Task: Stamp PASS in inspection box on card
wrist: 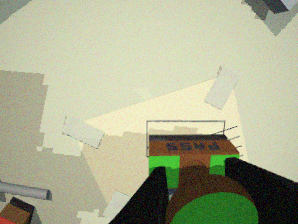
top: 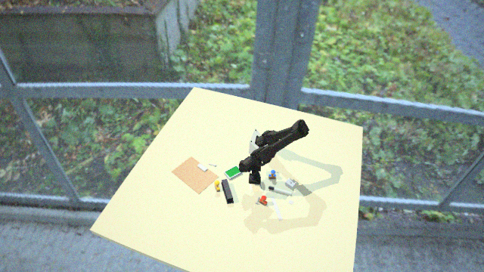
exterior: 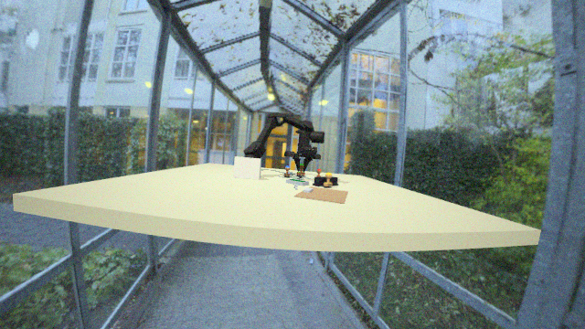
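My gripper (top: 254,182) (exterior: 302,164) (wrist: 195,171) is shut on the PASS stamp (exterior: 301,173) (wrist: 192,146), a brown block with green patches, PASS lettering and a green knob. It holds the stamp upright over the card (wrist: 190,102), a cream sheet with pale tape at its corners. In the wrist view the thin-lined inspection box (wrist: 185,121) shows past the stamp's far edge. Its visible strip bears no print; the stamp hides the rest. Whether the stamp touches the card cannot be told. The green ink pad (top: 233,172) (exterior: 297,182) lies beyond the card.
A red-topped stamp (top: 263,200), a blue-topped stamp (top: 272,174) and a yellow-topped stamp (top: 217,185) stand around. A long black block (top: 227,191) lies near a brown mat (top: 197,183). A grey cylinder (top: 281,190) and a small grey block (top: 291,183) lie nearer the arm's base side. A white panel (exterior: 247,168) stands upright.
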Controlling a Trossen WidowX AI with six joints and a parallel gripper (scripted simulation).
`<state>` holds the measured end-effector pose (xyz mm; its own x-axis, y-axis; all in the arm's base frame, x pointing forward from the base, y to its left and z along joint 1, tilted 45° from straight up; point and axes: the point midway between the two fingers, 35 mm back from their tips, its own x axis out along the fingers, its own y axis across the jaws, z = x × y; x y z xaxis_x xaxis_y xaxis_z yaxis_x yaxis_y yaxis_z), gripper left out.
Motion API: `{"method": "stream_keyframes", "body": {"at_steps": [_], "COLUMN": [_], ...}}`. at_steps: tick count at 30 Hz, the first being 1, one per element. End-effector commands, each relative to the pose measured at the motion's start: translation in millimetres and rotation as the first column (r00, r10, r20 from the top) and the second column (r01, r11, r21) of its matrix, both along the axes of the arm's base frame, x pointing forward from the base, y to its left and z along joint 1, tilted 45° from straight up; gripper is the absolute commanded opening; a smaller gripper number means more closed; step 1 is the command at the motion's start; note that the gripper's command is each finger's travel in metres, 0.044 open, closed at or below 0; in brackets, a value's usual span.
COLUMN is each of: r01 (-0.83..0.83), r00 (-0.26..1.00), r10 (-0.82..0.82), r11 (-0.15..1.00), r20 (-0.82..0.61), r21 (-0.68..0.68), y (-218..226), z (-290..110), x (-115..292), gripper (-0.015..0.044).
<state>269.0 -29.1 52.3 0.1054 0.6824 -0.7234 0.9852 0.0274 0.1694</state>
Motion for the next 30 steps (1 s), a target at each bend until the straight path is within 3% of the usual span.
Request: {"method": "stream_keyframes", "body": {"at_steps": [1,30], "r01": [0.005,0.005], "r00": [1.000,1.000], "r10": [-0.005,-0.005], "r11": [1.000,1.000], "r20": [-0.006,-0.006], "r21": [0.005,0.006], "y": [3.3,13.3], "z": [-2.5,-11.5], "x": [-1.0,-0.7], "gripper": [0.0000,0.0000]}}
